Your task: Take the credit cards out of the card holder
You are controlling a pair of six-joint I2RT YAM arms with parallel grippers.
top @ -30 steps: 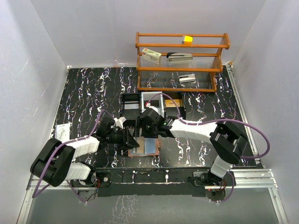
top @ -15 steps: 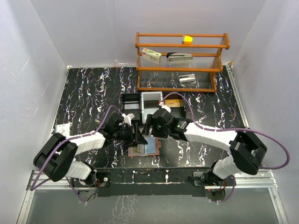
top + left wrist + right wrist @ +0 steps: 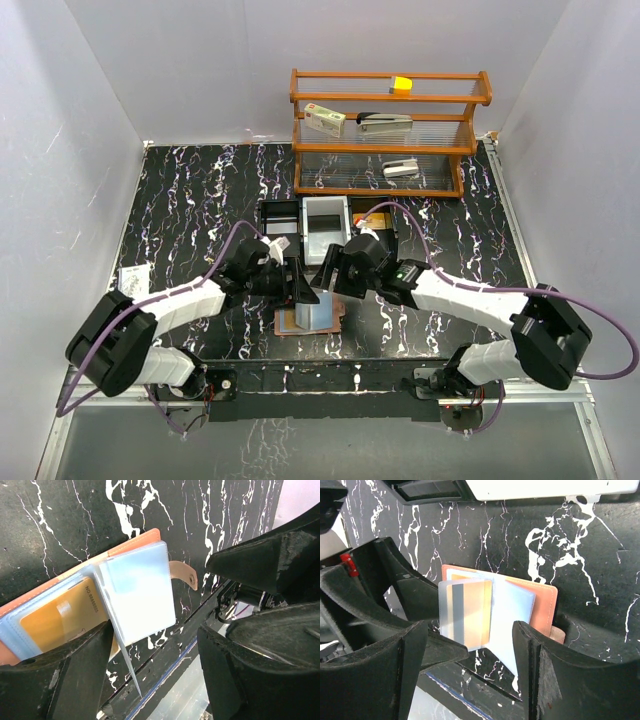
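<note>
The salmon-pink card holder lies open near the table's front edge, its snap tab sticking out. Its clear sleeves fan upward. One sleeve holds a yellow-orange credit card; a pale blue leaf stands beside it. My left gripper is open just left of the holder, the upright leaf's edge close to one finger. My right gripper is open above the holder, its fingers on either side of the sleeves without touching them.
A black three-part tray sits just behind both grippers, a white bin in its middle part. Farther back stands a wooden shelf with a cream-and-green box, a stapler and a yellow block. A small packet lies at the left.
My left gripper has opened and let the sleeve go. Both grippers have shifted right and back; the right arm has stretched out, uncovering the tray's middle part.
</note>
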